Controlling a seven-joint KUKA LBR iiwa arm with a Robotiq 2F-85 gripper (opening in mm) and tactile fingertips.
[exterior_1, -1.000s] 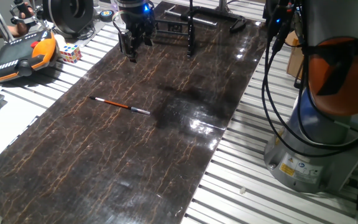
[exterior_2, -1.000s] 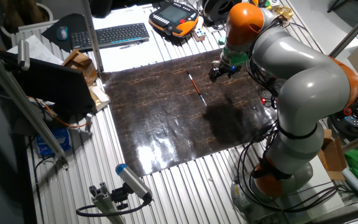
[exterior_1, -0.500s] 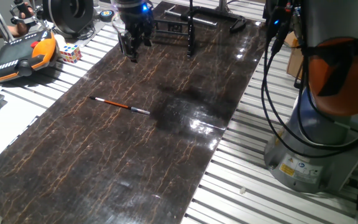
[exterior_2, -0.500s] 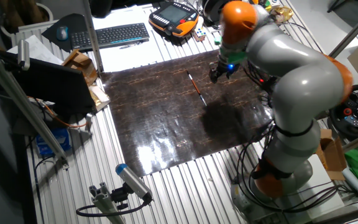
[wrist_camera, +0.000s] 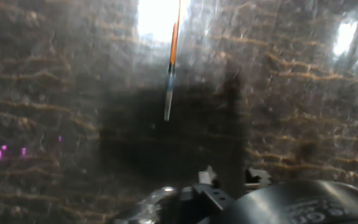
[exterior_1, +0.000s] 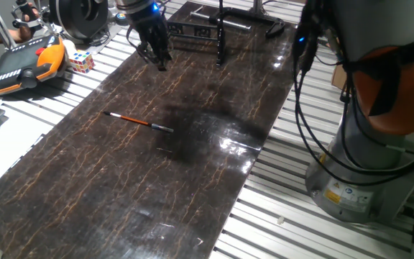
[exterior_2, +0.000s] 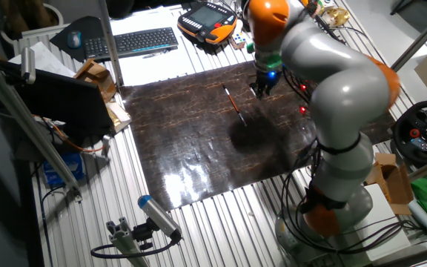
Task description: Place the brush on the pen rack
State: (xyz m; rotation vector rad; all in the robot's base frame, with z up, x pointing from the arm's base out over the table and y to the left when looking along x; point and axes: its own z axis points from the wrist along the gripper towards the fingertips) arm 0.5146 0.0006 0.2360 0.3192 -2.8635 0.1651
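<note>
The brush (exterior_1: 139,121) lies flat on the dark marbled mat, orange handle to the left and silvery end to the right; it also shows as the brush (exterior_2: 235,106) and, at the top of the hand view, the brush (wrist_camera: 171,56). My gripper (exterior_1: 158,61) hangs above the mat's far left part, well apart from the brush, closing and empty. From the other side the gripper (exterior_2: 259,92) is just right of the brush. Its fingertips (wrist_camera: 208,177) peek in at the bottom. The pen rack (exterior_1: 220,32), a low black frame, stands at the mat's far end, right of the gripper.
An orange-and-black teach pendant (exterior_1: 27,68), a Rubik's cube (exterior_1: 80,61) and a round black spool (exterior_1: 77,14) sit left of the mat on the slatted table. A keyboard (exterior_2: 132,41) lies beyond. The robot base (exterior_1: 365,165) and cables stand at the right.
The gripper has turned in place, with the arm following. The brush has not moved.
</note>
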